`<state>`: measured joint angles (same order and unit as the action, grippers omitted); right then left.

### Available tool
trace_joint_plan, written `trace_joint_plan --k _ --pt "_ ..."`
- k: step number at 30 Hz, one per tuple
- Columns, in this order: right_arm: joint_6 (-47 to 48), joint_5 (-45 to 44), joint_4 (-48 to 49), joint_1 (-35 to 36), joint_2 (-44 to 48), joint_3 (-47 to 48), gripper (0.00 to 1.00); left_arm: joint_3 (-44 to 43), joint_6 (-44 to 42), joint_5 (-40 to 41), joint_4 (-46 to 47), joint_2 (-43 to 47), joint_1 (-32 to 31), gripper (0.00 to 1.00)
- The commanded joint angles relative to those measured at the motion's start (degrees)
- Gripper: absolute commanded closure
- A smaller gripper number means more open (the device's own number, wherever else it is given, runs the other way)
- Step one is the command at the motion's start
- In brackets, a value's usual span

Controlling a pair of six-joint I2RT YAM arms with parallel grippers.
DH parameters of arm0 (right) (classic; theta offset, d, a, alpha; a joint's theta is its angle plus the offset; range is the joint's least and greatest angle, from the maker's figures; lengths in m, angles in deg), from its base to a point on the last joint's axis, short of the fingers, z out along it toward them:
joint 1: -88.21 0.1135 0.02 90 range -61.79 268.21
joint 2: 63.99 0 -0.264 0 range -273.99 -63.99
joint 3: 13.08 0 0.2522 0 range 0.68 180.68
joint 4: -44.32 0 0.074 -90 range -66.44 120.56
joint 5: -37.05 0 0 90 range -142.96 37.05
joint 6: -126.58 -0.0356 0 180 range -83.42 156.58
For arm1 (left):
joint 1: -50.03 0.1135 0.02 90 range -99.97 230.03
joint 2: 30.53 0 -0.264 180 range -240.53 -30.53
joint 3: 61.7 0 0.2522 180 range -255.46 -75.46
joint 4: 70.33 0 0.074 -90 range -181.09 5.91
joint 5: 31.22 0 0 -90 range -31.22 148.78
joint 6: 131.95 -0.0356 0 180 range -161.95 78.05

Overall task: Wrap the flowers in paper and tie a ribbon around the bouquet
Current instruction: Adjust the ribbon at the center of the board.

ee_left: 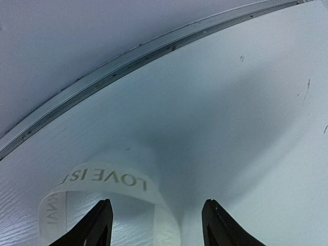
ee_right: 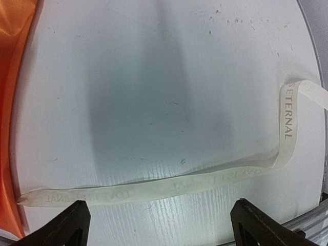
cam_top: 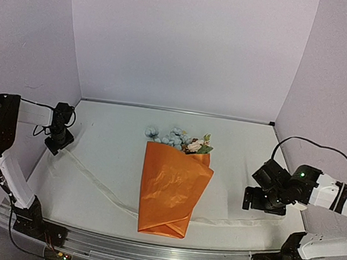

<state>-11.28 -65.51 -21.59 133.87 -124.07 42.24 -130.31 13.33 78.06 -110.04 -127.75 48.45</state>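
Top external shows the bouquet (cam_top: 172, 189) on the worktop (cam_top: 240, 153), ribbon (cam_top: 95, 185) trailing from both its sides (limp). Left tool (ee_left: 156, 206) and right tool (ee_right: 160, 204) both gape, gripping nothing.

- Left arm (cam_top: 11, 179): white tubular links, bulky black joint housings (the upper one is the largest).
- Right arm (cam_top: 332, 193): same white links and black joints, with a small green light (cam_top: 302, 175) on the joint by the wrist.
- Bases (cam_top: 33, 214): black blocks, with tiny green and orange lamps near each.
- Cables (cam_top: 322, 146): thin and black. One long arc runs over the right arm, with shorter loops by the left wrist.
- Left gripper (ee_left: 157, 215): black, with matte fingers (ee_left: 97, 228) tapering to blunt tips.
- Right gripper (ee_right: 161, 215): black, with fingers (ee_right: 256, 225) likewise wedge-shaped.
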Motion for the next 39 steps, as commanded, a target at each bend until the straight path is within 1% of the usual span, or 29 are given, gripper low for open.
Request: trace_joint_plan --k 1,5,7,11,15,19,21,24,27,28,31,39 --pt "-3.1 1.0 -0.7 -0.2 1.6 -2.9 0.02 -4.5 0.7 1.4 2.0 -3.6 0.6 0.40" --pt "-3.1 3.2 -1.8 -0.3 1.8 -3.3 0.02 -5.0 2.8 2.3 0.9 -6.7 0.9 0.42" --pt "-1.9 5.6 -1.9 -0.2 1.8 -3.4 0.02 -4.9 3.5 2.4 1.1 -7.5 1.1 0.44" --pt "5.0 11.1 -0.9 0.4 -0.6 -2.9 0.06 -4.8 3.6 1.9 2.0 -8.8 1.3 0.53" --pt "15.4 11.7 1.6 1.9 -5.2 -1.8 0.09 -5.3 3.0 1.4 2.9 -10.0 1.4 0.74" --pt "23.4 10.8 9.2 3.5 -9.3 -2.6 0.11 -5.3 2.3 0.3 4.0 -10.4 1.4 0.94" --pt "26.5 10.5 11.8 4.9 -11.9 -1.6 0.14 -5.3 1.9 -0.1 4.2 -10.5 1.4 0.99" --pt "32.1 7.9 13.7 8.8 -16.9 1.2 0.15 -5.2 1.5 -0.3 4.7 -10.3 1.4 1.00" --pt "35.2 5.6 17.0 11.4 -21.0 2.7 0.16 -5.3 0.9 -0.7 4.8 -10.0 1.4 1.00" --pt "35.5 5.1 19.2 11.7 -22.4 2.6 0.16 -5.5 0.8 -0.8 4.8 -10.0 1.4 1.00" --pt "36.4 4.0 21.9 12.6 -24.7 2.6 0.16 -5.7 0.4 -0.8 4.8 -9.8 1.4 1.00" --pt "34.8 4.4 22.9 14.3 -26.3 1.1 0.19 -6.1 -0.4 -1.5 4.9 -9.4 1.4 1.00"
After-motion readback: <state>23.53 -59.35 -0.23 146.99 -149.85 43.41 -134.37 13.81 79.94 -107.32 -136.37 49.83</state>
